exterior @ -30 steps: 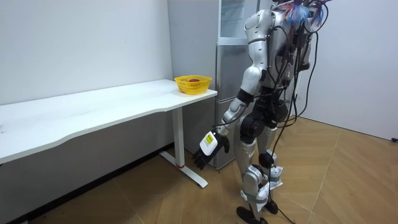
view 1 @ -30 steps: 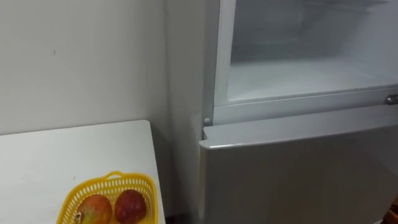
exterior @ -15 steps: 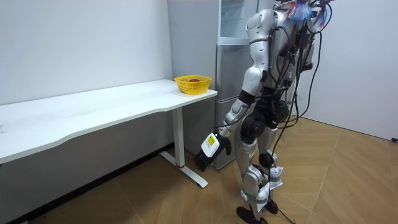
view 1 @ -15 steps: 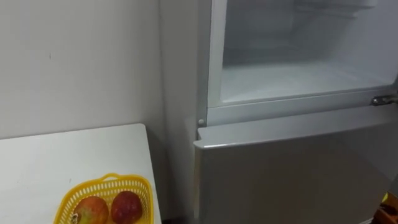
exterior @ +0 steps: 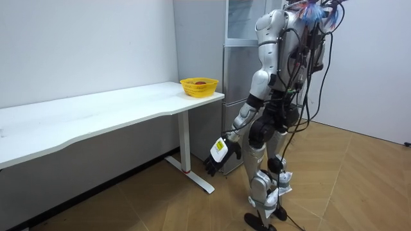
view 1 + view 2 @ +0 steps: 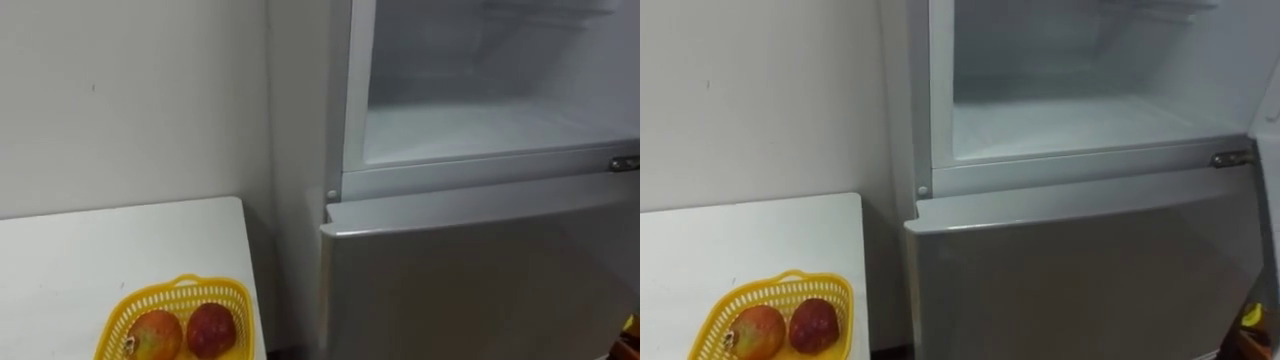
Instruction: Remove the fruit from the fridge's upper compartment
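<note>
White desk (image 6: 100, 250): yellow basket (image 6: 230, 295) at its corner nearest the fridge (image 6: 480, 280), two fruits (image 6: 210, 328) inside. Upper compartment (image 6: 470, 125): open, visible shelf bare. Retrieved item: probably among those fruits. Left hand (image 5: 215, 159): hanging low, fingers loose, empty. Advice: check the compartment's hidden parts before reaching.

I see a long white desk (image 5: 96, 115) along the pale wall (image 5: 83, 45) (wood floor (image 5: 353, 186) beneath).
</note>
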Robot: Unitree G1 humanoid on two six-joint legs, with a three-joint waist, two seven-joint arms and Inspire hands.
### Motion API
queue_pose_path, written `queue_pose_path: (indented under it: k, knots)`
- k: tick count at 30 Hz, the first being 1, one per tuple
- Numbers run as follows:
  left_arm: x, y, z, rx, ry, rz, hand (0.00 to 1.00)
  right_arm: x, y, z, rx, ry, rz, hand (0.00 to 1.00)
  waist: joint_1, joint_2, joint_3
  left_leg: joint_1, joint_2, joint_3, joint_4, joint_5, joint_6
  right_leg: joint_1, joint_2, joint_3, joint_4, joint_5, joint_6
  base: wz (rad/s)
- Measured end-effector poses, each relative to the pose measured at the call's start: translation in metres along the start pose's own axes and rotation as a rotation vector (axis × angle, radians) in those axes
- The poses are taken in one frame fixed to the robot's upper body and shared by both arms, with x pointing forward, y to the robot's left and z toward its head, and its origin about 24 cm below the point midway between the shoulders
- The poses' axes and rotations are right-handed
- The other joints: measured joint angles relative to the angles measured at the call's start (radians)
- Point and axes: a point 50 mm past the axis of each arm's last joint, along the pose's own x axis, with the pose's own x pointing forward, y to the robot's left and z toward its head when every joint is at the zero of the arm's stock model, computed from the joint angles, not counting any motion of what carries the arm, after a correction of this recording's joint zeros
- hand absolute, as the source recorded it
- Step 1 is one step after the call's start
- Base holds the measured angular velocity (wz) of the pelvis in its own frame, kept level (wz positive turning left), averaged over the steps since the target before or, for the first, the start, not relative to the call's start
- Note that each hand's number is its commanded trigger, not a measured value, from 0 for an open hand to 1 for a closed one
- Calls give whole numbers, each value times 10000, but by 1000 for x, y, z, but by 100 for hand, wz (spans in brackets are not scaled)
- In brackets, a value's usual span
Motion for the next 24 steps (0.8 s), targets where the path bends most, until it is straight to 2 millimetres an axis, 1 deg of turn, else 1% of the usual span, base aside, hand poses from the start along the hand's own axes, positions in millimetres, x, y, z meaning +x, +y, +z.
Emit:
queue_pose_path:
  k: [4,7,9,10,12,15,17,18,24]
  knots:
    - [0,0,0,184,-74,-48,0,1,14,-13,-844,280,723,0,50,-9,1,51,18,32,14,1,0,14,13,14,10,9,-12,-1]
    - [0,-1,3,253,-173,-86,0,-3,28,-23,-1305,668,1458,0,286,-16,0,113,32,79,-55,2,-3,12,26,33,-10,19,-28,-3]
    - [1,-1,3,248,-181,-89,0,-2,39,-31,-1387,883,1941,0,406,-30,2,104,33,74,-80,4,-5,19,27,25,-20,32,-36,0]
    - [1,-1,4,248,-188,-86,0,-2,44,-35,-1517,938,2166,0,522,-50,-3,94,32,56,-77,6,-6,44,27,4,-35,41,-33,6]
    - [0,-1,-1,285,-1,-120,0,-1,50,-39,-1993,894,2378,0,559,-85,-1,58,21,-44,-53,7,-4,134,9,-102,-112,56,-22,14]
    - [0,-2,-3,530,121,-188,0,-3,52,-43,-2417,973,2586,0,595,-150,-3,58,22,-163,-32,11,-8,264,9,-235,-208,94,-24,16]
    - [-1,-2,-4,724,150,-235,0,-5,55,-48,-2571,1141,2757,0,770,-184,-4,135,39,-164,-10,16,-16,338,22,-264,-250,99,-32,0]
    - [-1,-2,-4,750,154,-241,0,-5,55,-48,-2594,1094,2705,0,812,-191,-8,131,40,-171,-10,16,-16,345,22,-275,-269,101,-35,0]
    - [0,-2,-3,821,129,-258,0,-6,55,-49,-2616,1138,2651,0,851,-211,2,130,48,-168,-55,15,-16,371,34,-281,-337,156,-40,0]
